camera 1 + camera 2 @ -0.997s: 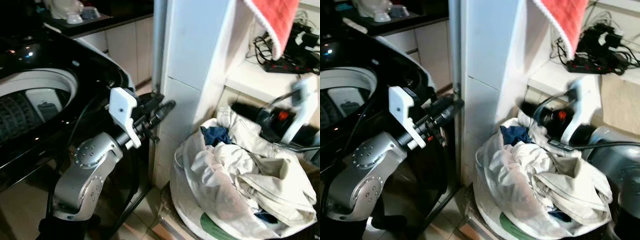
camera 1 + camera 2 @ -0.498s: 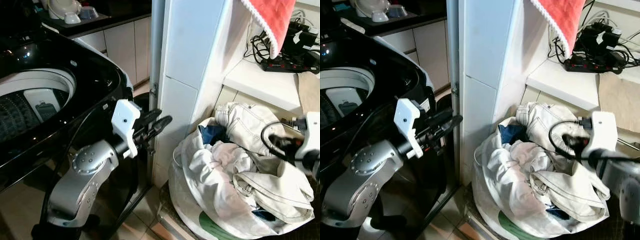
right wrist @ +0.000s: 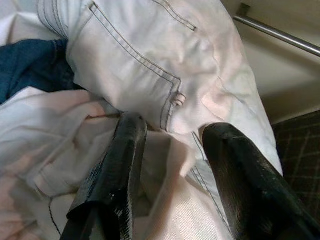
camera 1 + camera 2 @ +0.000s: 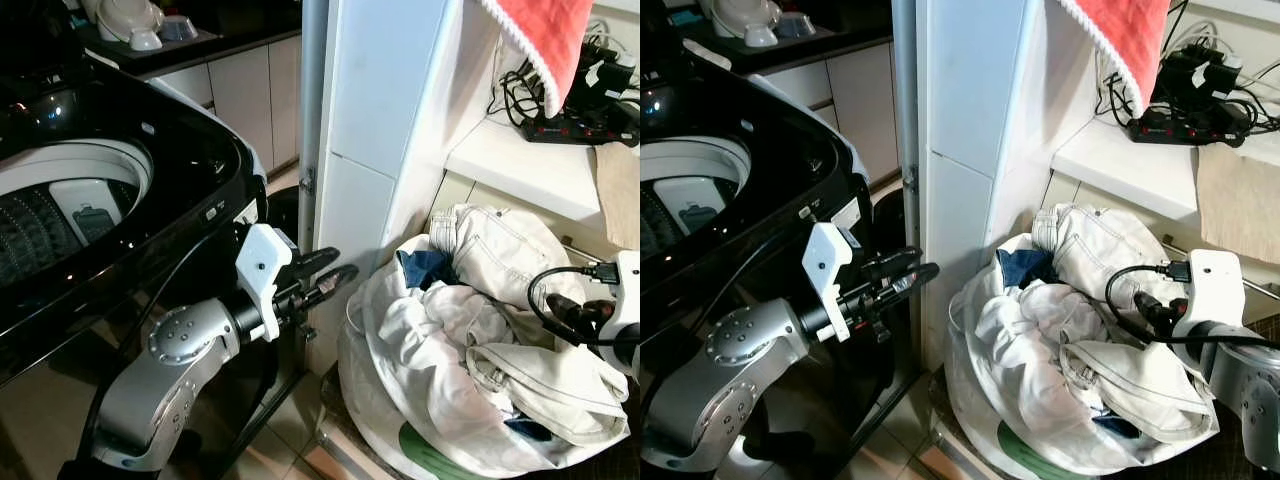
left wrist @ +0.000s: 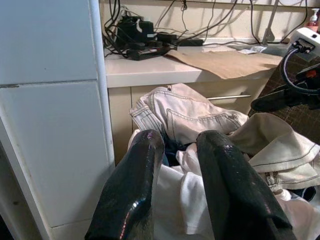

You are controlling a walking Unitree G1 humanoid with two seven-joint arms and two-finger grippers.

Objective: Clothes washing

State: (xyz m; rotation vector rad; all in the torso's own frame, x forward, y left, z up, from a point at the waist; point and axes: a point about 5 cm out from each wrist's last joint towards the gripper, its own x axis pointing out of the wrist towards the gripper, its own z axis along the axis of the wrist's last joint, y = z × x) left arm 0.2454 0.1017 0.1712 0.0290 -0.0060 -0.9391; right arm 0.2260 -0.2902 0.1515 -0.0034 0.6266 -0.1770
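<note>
Below, pale jeans (image 3: pixel 165 70) lie just under the right gripper (image 3: pixel 170 150), its fingers spread apart.

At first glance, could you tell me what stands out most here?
A heaped laundry basket of pale clothes sits by the white pillar, the right gripper open just above the jeans. The open washer is on the left, a red towel hanging above.
</note>
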